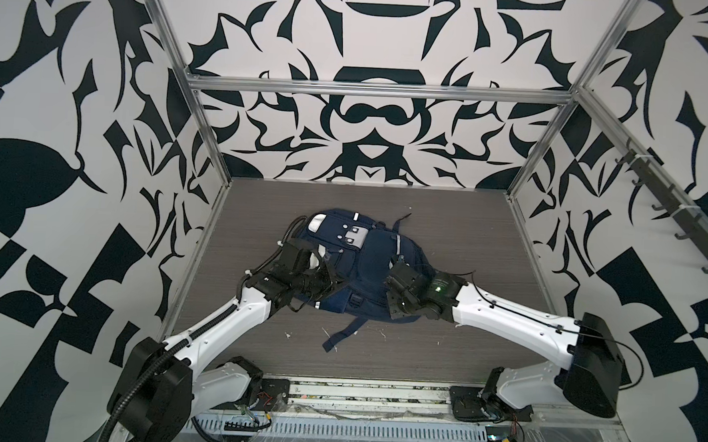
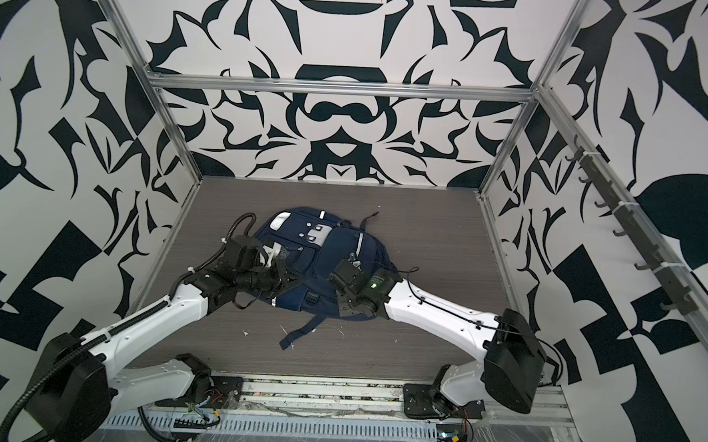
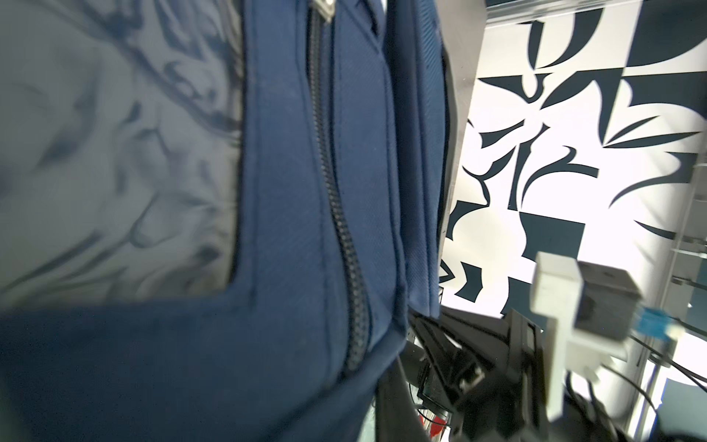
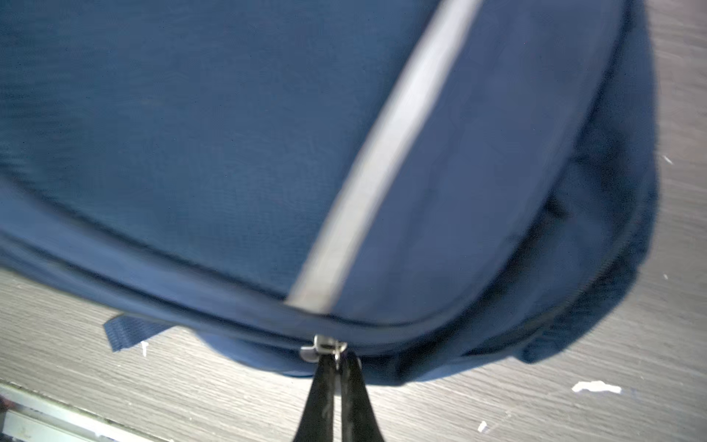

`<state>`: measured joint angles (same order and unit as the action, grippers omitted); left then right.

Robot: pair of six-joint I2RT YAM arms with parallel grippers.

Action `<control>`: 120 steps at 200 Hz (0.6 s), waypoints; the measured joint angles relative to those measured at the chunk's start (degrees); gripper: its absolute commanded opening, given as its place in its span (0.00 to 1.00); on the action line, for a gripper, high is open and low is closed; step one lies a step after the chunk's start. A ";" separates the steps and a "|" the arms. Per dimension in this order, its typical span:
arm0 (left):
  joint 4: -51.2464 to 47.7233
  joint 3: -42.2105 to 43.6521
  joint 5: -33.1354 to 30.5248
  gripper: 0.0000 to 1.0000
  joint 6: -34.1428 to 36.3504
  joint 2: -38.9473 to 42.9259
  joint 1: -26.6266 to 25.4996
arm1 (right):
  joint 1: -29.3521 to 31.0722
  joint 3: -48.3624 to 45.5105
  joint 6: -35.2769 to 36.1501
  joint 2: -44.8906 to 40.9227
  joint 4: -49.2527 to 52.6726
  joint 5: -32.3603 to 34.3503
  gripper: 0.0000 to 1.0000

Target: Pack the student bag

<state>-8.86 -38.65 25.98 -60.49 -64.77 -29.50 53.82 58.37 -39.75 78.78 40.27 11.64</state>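
The student bag (image 1: 366, 268) (image 2: 329, 266), navy with white reflective stripes and a grey patch, lies flat on the dark wood table (image 1: 447, 235) in both top views. My left gripper (image 1: 327, 285) (image 2: 284, 283) rests on the bag's left side. In the left wrist view its jaws are shut, with blue fabric (image 3: 287, 229) bunched beside a zip (image 3: 336, 191) against a dark finger (image 3: 398, 405). My right gripper (image 1: 398, 259) (image 2: 352, 258) (image 4: 337, 367) is at the bag's front edge, shut on the pull tab of a metal zip slider (image 4: 323, 346) below a reflective stripe (image 4: 386, 153).
A loose navy strap (image 1: 344, 334) trails from the bag toward the table's front edge. Small white scraps (image 1: 286, 334) dot the wood. Metal frame posts (image 1: 207, 139) and patterned walls close in the table, and a rail of hooks (image 1: 669, 205) runs along the right wall.
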 measured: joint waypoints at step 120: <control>-6.99 0.61 1.49 0.00 8.52 -0.28 3.28 | -12.17 -6.69 16.44 -8.41 -6.58 -10.03 0.00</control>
<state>-15.86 -38.04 27.46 -51.96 -65.06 -26.22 41.65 51.68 -23.31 70.37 33.69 1.61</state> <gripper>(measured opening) 0.090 0.053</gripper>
